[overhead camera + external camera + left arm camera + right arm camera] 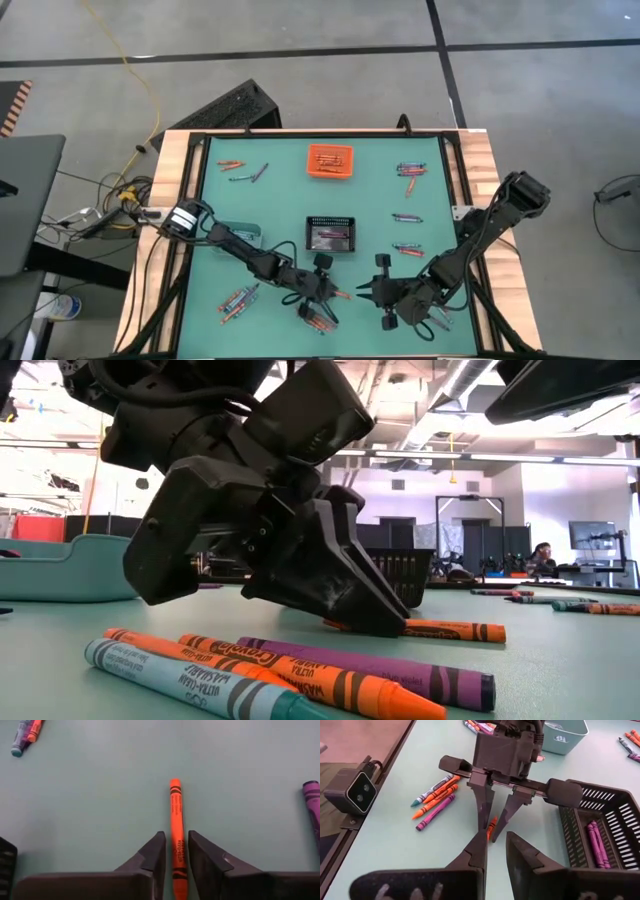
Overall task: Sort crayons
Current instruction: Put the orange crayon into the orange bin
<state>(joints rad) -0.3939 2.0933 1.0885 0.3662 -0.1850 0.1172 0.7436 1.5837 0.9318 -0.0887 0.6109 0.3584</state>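
Green table mat (280, 200) inside a wooden frame, grey floor around. Left gripper (325, 290) low over the mat near the front edge, jaws a little apart with an orange crayon (176, 840) lying between the fingers (150, 857); cannot tell if really squeezed or only straddled. Beside it four loose crayons (290, 670) flat on the mat: blue-grey, two orange, purple, side by side. More loose crayons (238, 298) at the front left. Teal bin (243, 236) at left, contents not visible. Orange bin (330, 161) at the back with orange crayons inside. Black bin (331, 233) in the middle with purple crayons (596, 837) inside. Right gripper (385, 293) near the front, facing the left one, jaws slightly apart, holding nothing. Scattered crayons (410, 172) at the right side
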